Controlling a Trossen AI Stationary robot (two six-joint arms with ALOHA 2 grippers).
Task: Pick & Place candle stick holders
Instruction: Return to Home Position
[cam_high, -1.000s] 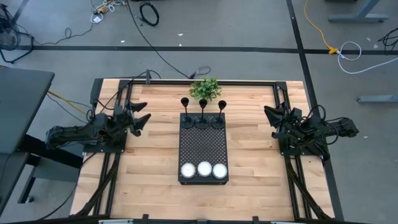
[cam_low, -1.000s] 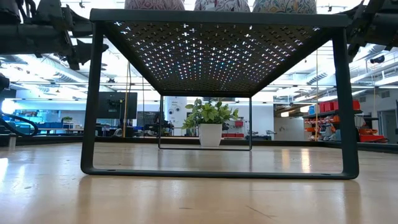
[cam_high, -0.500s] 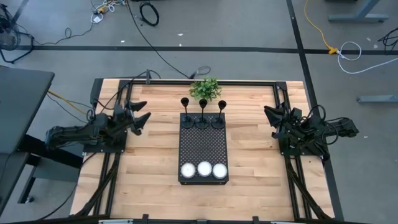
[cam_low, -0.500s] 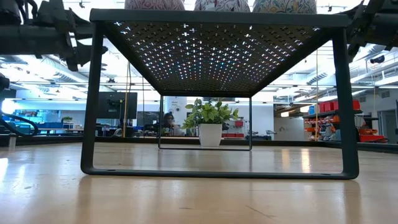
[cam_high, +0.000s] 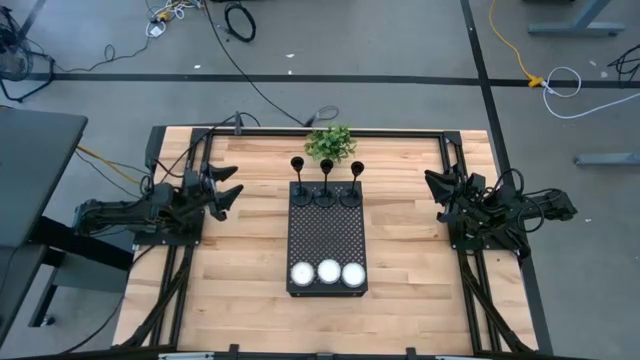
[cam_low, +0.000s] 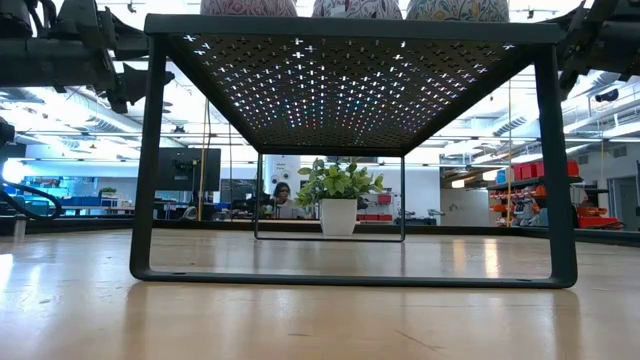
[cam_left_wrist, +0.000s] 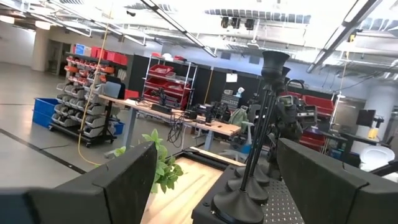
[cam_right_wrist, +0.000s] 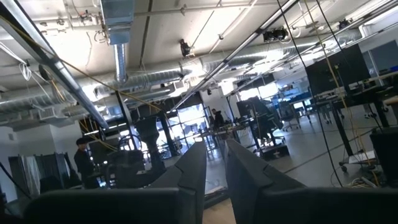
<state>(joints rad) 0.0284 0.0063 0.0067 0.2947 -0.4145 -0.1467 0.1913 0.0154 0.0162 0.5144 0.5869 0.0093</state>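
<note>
A: Where are the candle stick holders?

B: All three stand on the far end of the black perforated shelf, in a row that runs across its width, just in front of the small potted plant.

A: Which way do they point?

B: Upright. Each round base sits flat on the shelf, the thin stem rises straight up and the cup is on top, so the long axis is vertical. The left wrist view looks along the row, so the stems line up one behind another there.

A: What is at the near end?

B: Three round patterned bowls, white inside, side by side, well apart from the holders.

A: The arms?

B: The left gripper hangs over the left edge of the wooden table, its fingers spread wide and holding nothing. The right gripper is over the right edge, its fingers drawn nearly together with only a slim gap, also empty. Both are well apart from the shelf.

A: Anything behind the table?

B: In the low view, a person sits just beside the plant's white pot.
</note>
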